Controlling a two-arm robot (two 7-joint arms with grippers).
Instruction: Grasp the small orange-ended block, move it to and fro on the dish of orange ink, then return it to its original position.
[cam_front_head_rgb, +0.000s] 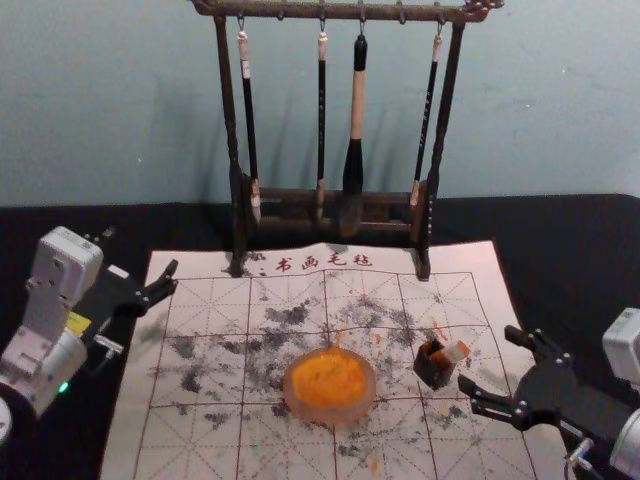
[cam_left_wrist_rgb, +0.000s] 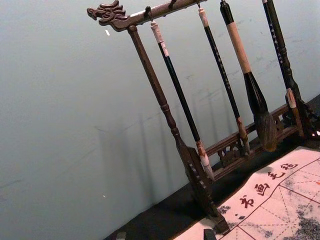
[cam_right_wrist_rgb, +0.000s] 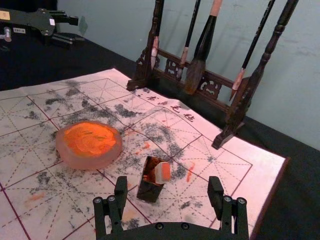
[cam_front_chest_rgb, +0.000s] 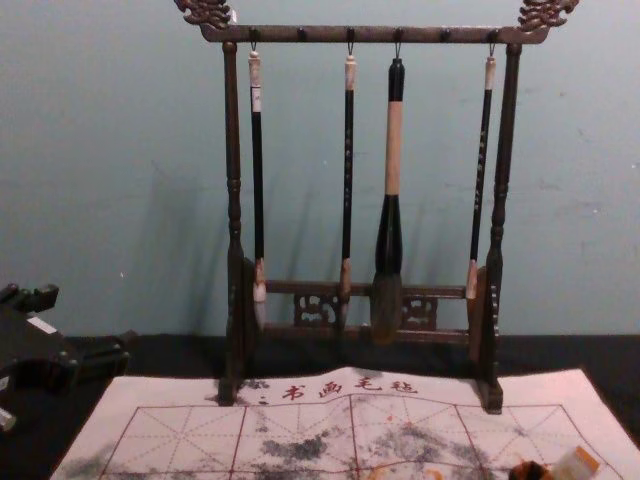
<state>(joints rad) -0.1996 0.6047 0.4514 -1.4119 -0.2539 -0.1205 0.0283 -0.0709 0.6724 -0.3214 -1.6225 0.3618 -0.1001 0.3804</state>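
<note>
"How does the right gripper stand?"

"Its fingers are spread well apart, with nothing between the tips. It's at the lower right of the head view, reaching in toward the middle and touching neither box nor block."

"And the block?"

"Just beyond those fingertips, right of centre in the head view. It's tilted at the mouth of the small dark box, pale with an orange end. I can't tell how deep it sits."

"What does the right wrist view give?"

"Box and block near each other's edges, touching, both a little beyond the gap between the fingers."

"Next thing outward?"

"The dish, well apart from the gripper, at lower centre of the head view, orange ink spread across it. Both dish and box are on the stained mat."

"Behind that?"

"The dark rack, top centre, four brushes hanging."

"And the left gripper?"

"Idle at the chest view's left edge, fingers apart, holding nothing."
</note>
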